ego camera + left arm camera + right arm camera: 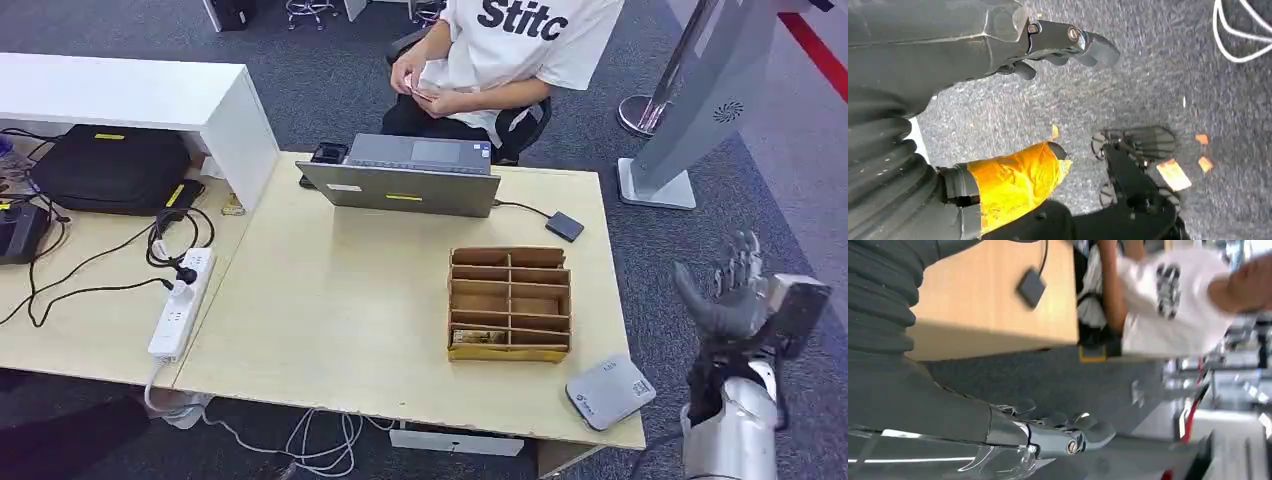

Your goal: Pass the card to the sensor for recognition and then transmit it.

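The robot's right hand (735, 290) is raised off the right side of the light wooden table (330, 320), past its edge and above grey carpet, with its dark fingers (742, 258) spread apart and pointing up, holding nothing. In the right wrist view the same hand (1058, 432) shows its fingers loosely extended over the carpet, nothing between them. The left hand (1048, 45) appears in the left wrist view, hanging over dark speckled carpet, its fingers slightly curled but apart and empty, with a thumb wrapped in yellow tape (1015, 182) below them. Nearest the right hand, at the table's front right corner, lies a flat grey sensor (610, 392). Just beyond it, toward the middle of the table, sits a brown cardboard organiser (510, 304) divided into compartments. Farther back is a small dark pad (564, 226) on a cable, beside an open grey laptop (405, 180). Behind the table a person in a white shirt (520, 45) sits on a chair, holding what looks like a card (425, 88) in both hands near the lap, well apart from the robot. To the left, a second table holds a white power strip (182, 300), black cables and a black bag (110, 168).
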